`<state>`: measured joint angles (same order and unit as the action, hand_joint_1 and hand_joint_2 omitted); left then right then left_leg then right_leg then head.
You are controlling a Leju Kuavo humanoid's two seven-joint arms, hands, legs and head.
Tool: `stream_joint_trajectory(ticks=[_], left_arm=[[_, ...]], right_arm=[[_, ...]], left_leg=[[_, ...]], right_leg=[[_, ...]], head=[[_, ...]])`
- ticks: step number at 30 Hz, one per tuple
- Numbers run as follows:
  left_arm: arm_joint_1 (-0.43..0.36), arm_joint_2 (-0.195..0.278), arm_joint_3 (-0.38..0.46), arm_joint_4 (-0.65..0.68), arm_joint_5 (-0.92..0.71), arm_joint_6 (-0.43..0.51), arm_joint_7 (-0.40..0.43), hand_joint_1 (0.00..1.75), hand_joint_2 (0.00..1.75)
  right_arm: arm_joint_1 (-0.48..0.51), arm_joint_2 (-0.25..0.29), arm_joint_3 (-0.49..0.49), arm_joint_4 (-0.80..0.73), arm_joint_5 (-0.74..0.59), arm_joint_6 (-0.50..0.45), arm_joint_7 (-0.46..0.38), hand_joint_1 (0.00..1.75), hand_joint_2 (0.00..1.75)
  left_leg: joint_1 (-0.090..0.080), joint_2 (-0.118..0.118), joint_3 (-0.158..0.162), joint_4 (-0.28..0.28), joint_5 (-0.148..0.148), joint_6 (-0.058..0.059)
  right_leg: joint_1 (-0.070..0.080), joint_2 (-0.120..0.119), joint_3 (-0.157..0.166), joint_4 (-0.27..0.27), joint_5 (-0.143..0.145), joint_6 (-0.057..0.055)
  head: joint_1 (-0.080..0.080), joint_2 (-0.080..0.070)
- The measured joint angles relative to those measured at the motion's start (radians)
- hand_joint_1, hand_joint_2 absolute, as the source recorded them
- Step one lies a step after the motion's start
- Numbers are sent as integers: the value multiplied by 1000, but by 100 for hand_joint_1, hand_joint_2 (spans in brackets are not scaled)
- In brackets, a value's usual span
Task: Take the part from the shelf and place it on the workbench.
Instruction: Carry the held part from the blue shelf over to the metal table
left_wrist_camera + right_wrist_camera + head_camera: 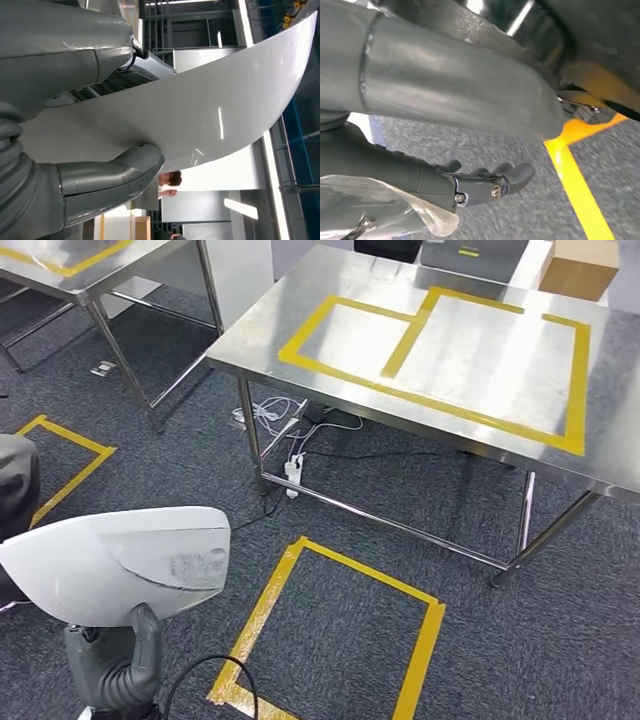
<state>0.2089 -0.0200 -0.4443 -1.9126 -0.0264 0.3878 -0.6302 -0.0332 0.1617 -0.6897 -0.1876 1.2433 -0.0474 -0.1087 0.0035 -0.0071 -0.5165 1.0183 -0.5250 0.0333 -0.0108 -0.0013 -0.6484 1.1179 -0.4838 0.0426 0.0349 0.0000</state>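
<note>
Pickup stage looks complete: the part (121, 565), a white curved panel, is off the shelf and in the left hand (121, 665), carried low at the robot's left side above the carpet. Left wrist view: the thumb (113, 175) lies against one face of the part (196, 115) and the rest of the hand presses the opposite face, so the fingers are closed on the panel near one end, with most of its length sticking out past the grip. Right hand (478, 185) hangs over the carpet beside a yellow tape line (580, 190); its fingers (508, 175) are lightly curled and apart, holding nothing. Bench (423, 390) stands ahead and to the right, a steel top marked with yellow tape rectangles (483, 360); the part is well apart from it and not yet over its edge. A yellow floor square (340, 640) lies between the robot and the bench, probably the standing spot for the placement. Judgement: roughly the middle of the task. Remaining: close the distance to the bench, raise the part above the top, set it down, likely inside a taped rectangle, and let go. Risk noted: the one-handed hold near the end of a long smooth panel could let it swing or slip during the approach.
</note>
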Motion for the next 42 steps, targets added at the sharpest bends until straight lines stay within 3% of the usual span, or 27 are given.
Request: stream_joint_trajectory(ticks=[2,5,7,8,10,11,12,13,15,16,17,21,23,26,27,28,30,31,34,36,38,40,42], left_arm=[[-2,0,0,0,1,-1,0,175,175],[-4,-1,1,0,5,-2,0,175,175],[-6,-1,1,0,5,-2,0,175,175],[-6,0,1,-1,6,-2,0,175,175],[-5,0,1,0,6,-2,0,175,175],[-4,0,1,0,6,-2,0,175,175],[-3,1,1,0,6,-2,0,175,175],[-3,1,1,0,6,-2,0,175,175],[-4,2,1,0,6,-1,0,175,175],[-4,2,1,0,6,-1,0,175,175],[-4,2,1,0,6,-1,0,175,175],[1,1,2,0,5,4,-2,175,175],[1,-1,3,0,5,5,-2,175,175],[2,-2,3,0,4,7,-3,175,175],[3,-2,3,0,4,8,-3,175,175],[3,-2,3,0,4,9,-3,175,175],[3,-2,3,0,4,10,-3,175,175],[3,-2,3,0,4,11,-3,175,175],[3,-2,3,0,5,12,-3,175,175],[3,-2,3,0,5,12,-3,175,175],[1,-1,4,0,6,12,-3,175,175],[0,0,4,0,6,12,-3,175,175],[2,0,4,0,6,11,-3,175,175]], right_arm=[[-1,0,0,0,0,1,0,0,0],[-1,-2,-1,0,0,1,1,0,0],[-1,-2,-2,0,-1,1,2,0,0],[-1,-2,-2,0,-1,1,2,0,0],[-2,-2,-2,0,-1,1,2,0,0],[-1,-2,-2,0,0,1,2,0,0],[-1,-2,-2,0,0,1,2,0,0],[0,-2,-3,0,0,1,1,0,0],[0,-1,-3,0,0,1,-1,0,0],[0,-1,-3,0,-1,0,-3,0,0],[-1,-1,-3,0,-3,-2,-3,0,0],[-5,-1,-9,0,-21,-9,-2,0,0],[-8,-1,-15,0,-27,-10,0,0,0],[-8,-1,-24,0,-35,-9,4,0,0],[-5,-1,-27,0,-36,-9,5,0,0],[-3,-1,-28,0,-36,-9,5,0,0],[-1,-1,-29,0,-36,-9,6,0,0],[-1,-1,-30,0,-36,-9,6,0,0],[-1,-1,-30,0,-36,-8,6,0,0],[1,-2,-31,0,-35,-6,5,0,0],[0,-2,-33,0,-35,-5,3,0,0],[-2,-2,-34,0,-34,-4,2,0,0],[-2,-2,-36,0,-34,-3,1,0,0]], left_leg=[[-2,0,8,1,-14,-10],[-1,0,15,-4,-24,-25],[0,1,1,42,-49,-35],[2,1,-26,97,-72,-40],[4,2,-109,237,-115,-46],[5,2,-143,282,-117,-47],[6,2,-161,291,-96,-47],[6,2,-160,260,-54,-46],[4,3,-128,142,40,-39],[2,3,-107,88,61,-35],[0,4,-94,56,65,-30],[-1,0,-66,17,46,-5],[2,1,-52,8,42,5],[-1,2,-40,7,27,14],[-3,1,-33,7,20,15],[-4,-1,-23,7,13,15],[-6,-2,0,6,-3,12],[-7,-1,10,5,-11,9],[-8,0,26,7,-22,-9],[-8,0,29,28,-22,-19],[-5,1,-9,104,-37,-29],[-1,2,-81,222,-85,-39],[3,2,-139,283,-116,-45]], right_leg=[[4,1,38,-77,22,-9],[5,2,53,-92,7,-22],[0,1,69,-101,1,-33],[-2,1,79,-104,-4,-37],[-2,0,95,-104,-18,-41],[-2,0,104,-104,-26,-40],[-2,1,114,-104,-34,-40],[-2,2,127,-104,-42,-38],[-1,4,149,-105,-61,-31],[0,5,155,-105,-70,-25],[1,4,156,-107,-77,-19],[0,-1,168,-98,-79,3],[0,-1,124,-24,-101,9],[0,0,-1,149,-157,13],[0,0,-26,164,-150,13],[0,0,-32,142,-120,11],[2,0,-3,25,-27,1],[5,-1,12,-27,-8,-4],[14,-2,36,-82,-14,-24],[10,-2,60,-95,0,-35],[4,-2,85,-104,-2,-42],[3,-2,97,-107,-12,-47],[2,0,111,-107,-26,-46]], head=[[-3,0],[-7,0],[-11,0],[-14,0],[-18,0],[-18,0],[-18,0],[-18,0],[-18,0],[-19,0],[-19,0],[-13,0],[-9,0],[-4,0],[-3,0],[-3,0],[-3,0],[-4,0],[-6,0],[-5,0],[-10,0],[-15,0],[-15,0]])
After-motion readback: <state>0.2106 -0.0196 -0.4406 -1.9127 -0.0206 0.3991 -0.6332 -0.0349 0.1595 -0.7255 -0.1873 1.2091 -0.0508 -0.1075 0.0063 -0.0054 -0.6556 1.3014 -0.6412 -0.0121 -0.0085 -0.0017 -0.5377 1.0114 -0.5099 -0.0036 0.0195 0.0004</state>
